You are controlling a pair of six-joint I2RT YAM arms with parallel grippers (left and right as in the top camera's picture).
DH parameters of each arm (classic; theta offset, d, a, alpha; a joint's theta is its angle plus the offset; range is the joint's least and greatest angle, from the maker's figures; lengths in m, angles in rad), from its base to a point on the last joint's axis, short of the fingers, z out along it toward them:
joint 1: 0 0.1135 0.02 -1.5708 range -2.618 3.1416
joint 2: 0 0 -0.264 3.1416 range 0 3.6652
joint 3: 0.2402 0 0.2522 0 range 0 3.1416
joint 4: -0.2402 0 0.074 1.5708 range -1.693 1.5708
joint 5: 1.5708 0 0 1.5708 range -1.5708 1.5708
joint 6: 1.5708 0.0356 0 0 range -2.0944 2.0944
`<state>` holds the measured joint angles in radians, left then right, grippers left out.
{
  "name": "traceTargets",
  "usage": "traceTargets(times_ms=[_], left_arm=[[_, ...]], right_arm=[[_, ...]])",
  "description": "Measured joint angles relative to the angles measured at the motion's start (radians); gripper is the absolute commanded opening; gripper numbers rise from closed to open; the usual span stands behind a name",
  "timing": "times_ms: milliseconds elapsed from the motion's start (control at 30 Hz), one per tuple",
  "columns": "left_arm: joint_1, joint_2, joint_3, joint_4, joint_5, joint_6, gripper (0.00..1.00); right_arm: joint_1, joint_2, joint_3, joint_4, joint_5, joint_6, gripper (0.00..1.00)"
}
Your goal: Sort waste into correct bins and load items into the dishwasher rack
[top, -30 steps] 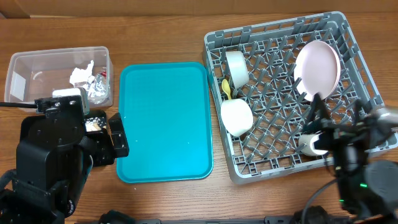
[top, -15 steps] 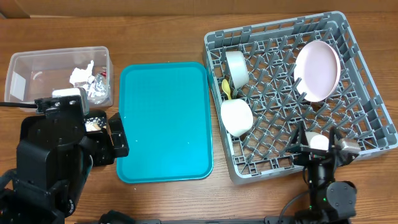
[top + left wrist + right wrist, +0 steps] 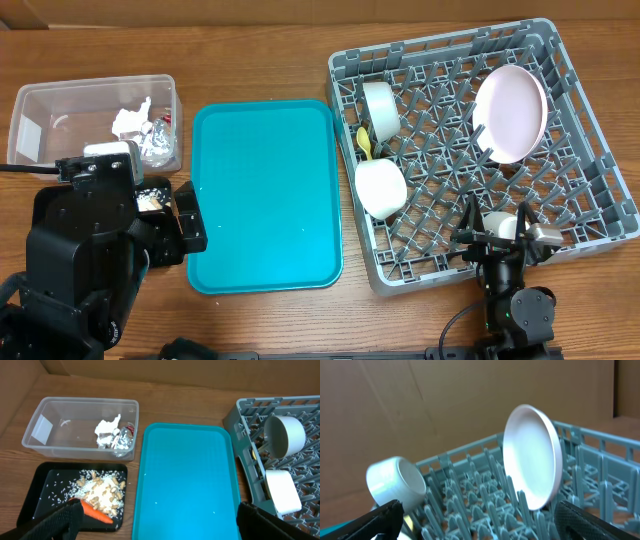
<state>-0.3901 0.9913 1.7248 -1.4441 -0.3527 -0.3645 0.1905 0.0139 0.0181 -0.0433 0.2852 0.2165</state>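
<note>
The clear tub (image 3: 40, 120) at the far left holds the white napkin (image 3: 106, 430) and the foil wrapper (image 3: 124, 440). The black tray (image 3: 45, 487) in front of it holds the carrot (image 3: 97, 513) and food bits (image 3: 102, 492). My left gripper (image 3: 160, 527) is open and empty above the tray's near edge; in the overhead view (image 3: 170, 230) the arm hides most of that tray. The grey rack (image 3: 590, 150) holds the plate (image 3: 510, 112) upright, two bowls (image 3: 380, 108) (image 3: 380, 188) and the yellow spoon (image 3: 364, 143). My right gripper (image 3: 496, 212) is open and empty over the rack's front edge. The fork is out of view.
A large flat teal tray (image 3: 265, 195) lies bare between the bins and the rack. The right wrist view shows the plate (image 3: 535, 462), one bowl (image 3: 397, 482) and pegs (image 3: 485, 500), with a brown cardboard wall behind.
My right arm has moved down over the rack's front edge. The left arm and all objects have stayed still.
</note>
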Motion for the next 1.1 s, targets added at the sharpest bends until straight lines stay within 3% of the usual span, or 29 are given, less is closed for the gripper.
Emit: traceTargets(times_ms=[767, 900, 1100], left_arm=[[0.005, 0.0, -0.002, -0.006, -0.023, 0.002, 1.0], [0.119, -0.047, -0.105, 0.207, -0.042, 0.021, 1.0], [0.289, -0.25, -0.497, 0.625, 0.121, 0.185, 1.0]], right_arm=[[0.0, 0.0, 0.0, -0.015, 0.0, -0.001, 1.0], [0.0, 0.0, 0.0, -0.017, 0.0, -0.001, 1.0], [0.0, 0.0, 0.0, -0.018, 0.0, 0.0, 1.0]])
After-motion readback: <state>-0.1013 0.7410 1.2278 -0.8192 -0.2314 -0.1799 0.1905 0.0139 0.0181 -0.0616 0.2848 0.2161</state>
